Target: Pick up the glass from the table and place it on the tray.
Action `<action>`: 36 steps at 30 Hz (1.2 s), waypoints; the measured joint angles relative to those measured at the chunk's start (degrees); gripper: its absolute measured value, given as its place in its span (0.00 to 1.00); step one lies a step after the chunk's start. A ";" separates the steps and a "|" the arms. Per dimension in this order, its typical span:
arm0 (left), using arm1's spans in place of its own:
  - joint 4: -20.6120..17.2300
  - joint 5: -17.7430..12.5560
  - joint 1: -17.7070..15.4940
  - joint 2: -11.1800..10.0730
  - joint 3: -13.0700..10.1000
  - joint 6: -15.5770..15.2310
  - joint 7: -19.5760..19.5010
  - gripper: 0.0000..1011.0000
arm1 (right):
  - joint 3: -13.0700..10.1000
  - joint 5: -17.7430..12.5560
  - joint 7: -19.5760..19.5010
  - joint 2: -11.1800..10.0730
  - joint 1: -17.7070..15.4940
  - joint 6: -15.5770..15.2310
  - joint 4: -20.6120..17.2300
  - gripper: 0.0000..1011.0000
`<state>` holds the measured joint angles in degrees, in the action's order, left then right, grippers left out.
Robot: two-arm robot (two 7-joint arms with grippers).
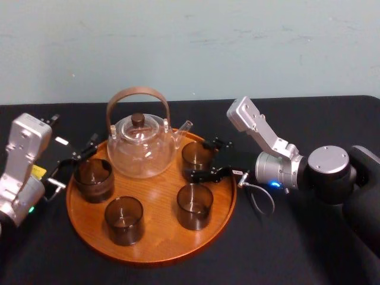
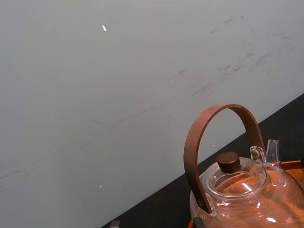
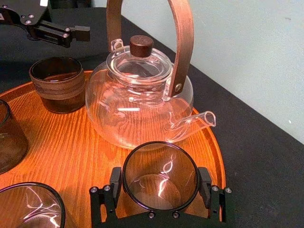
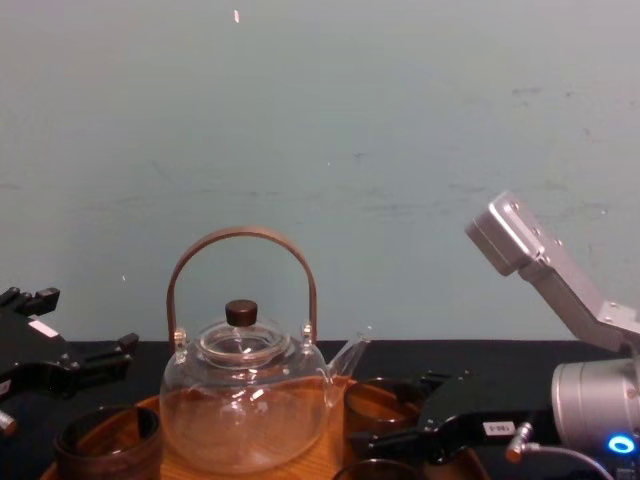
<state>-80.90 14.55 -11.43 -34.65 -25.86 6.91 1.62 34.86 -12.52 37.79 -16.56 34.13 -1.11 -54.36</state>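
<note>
Glass [image 3: 160, 175] stands on tray [image 3: 57, 142], loose between my right jaws (spout [image 3: 194, 121] just beyond them): back straight out. Left jaws idle across tray, parted.

Silver-grey arm links [image 1: 270, 139] — black screw-studded jaws; blue light [image 1: 274, 184], grey cable loop [image 1: 262, 200] at right wrist.

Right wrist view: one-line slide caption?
Right gripper straddles a glass standing on the tray, beside the teapot.
</note>
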 joint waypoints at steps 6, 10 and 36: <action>0.00 0.00 0.00 0.00 0.00 0.00 0.00 0.99 | 0.00 -0.04 0.02 0.00 0.00 0.00 0.00 0.99; 0.00 0.00 0.00 0.00 0.00 0.00 0.00 0.99 | -0.30 -0.53 0.46 -0.55 -0.49 -0.05 -0.85 0.99; 0.00 0.00 0.00 0.00 0.00 0.00 0.00 0.99 | -7.97 -8.79 -0.22 -15.94 -14.32 -1.27 -22.53 0.99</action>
<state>-80.90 14.55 -11.43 -34.65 -25.86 6.91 1.62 26.89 -21.31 37.57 -32.50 19.81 -2.38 -76.89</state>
